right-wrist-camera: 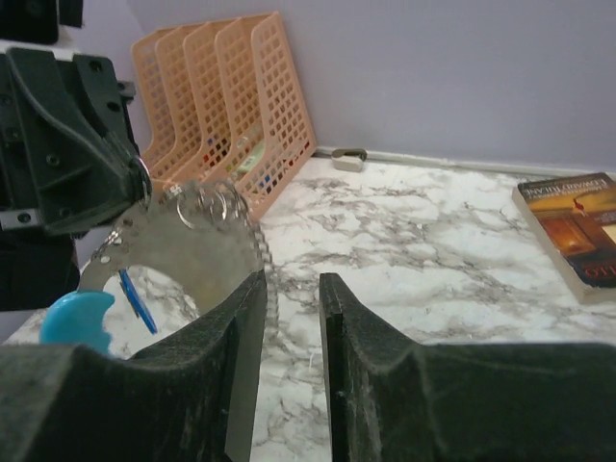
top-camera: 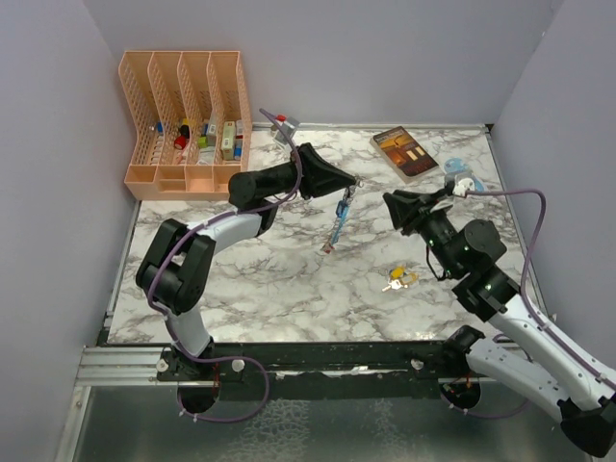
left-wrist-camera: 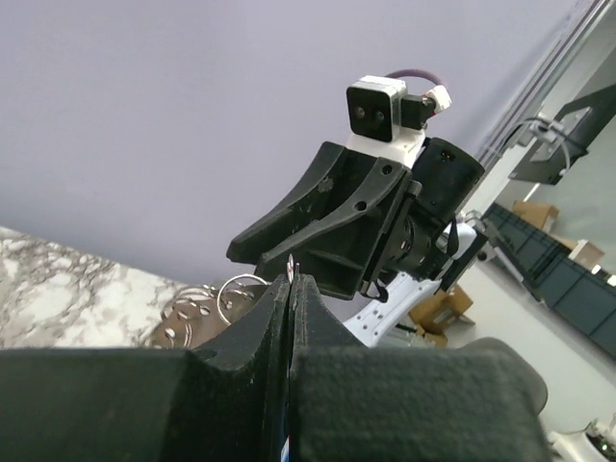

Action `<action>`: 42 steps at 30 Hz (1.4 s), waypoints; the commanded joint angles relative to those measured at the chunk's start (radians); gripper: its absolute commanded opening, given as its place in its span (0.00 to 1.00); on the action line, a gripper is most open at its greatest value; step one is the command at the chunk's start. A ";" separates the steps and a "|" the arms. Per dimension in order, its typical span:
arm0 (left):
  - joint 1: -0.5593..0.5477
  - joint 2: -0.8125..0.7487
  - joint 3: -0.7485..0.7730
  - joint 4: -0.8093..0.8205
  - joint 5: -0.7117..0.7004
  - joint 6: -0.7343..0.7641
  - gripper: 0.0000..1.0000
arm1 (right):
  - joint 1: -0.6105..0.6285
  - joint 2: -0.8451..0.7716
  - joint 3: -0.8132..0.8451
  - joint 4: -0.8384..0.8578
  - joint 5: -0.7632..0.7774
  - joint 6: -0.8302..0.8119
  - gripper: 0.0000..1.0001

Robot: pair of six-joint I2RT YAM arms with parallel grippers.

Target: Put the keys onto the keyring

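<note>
My left gripper (top-camera: 352,185) is shut on the keyring (top-camera: 339,221) and holds it above the table, so the bunch hangs down with a blue piece and a small red tag at the bottom. In the left wrist view the jaws (left-wrist-camera: 291,281) pinch a thin metal edge, with rings (left-wrist-camera: 236,292) just beyond. My right gripper (top-camera: 390,204) is open and empty, facing the bunch from the right. In the right wrist view its fingertips (right-wrist-camera: 289,284) sit beside the grey metal pieces (right-wrist-camera: 183,252), and a light-blue curved piece (right-wrist-camera: 77,318) shows lower left. Yellow-headed keys (top-camera: 397,279) lie on the marble.
A peach file organizer (top-camera: 188,120) with small items stands at the back left and also shows in the right wrist view (right-wrist-camera: 231,87). A brown book (top-camera: 404,152) lies at the back right. A light-blue and white object (top-camera: 462,181) lies near the right wall.
</note>
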 commanded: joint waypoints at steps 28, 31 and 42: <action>-0.010 0.030 0.096 0.298 -0.136 -0.070 0.00 | -0.004 0.280 0.274 0.116 -0.252 0.066 0.25; -0.011 0.028 0.101 0.300 -0.134 -0.075 0.00 | -0.004 0.281 0.266 0.127 -0.233 0.071 0.25; -0.011 0.022 0.113 0.300 -0.128 -0.093 0.00 | -0.014 0.232 0.218 0.149 -0.131 0.088 0.24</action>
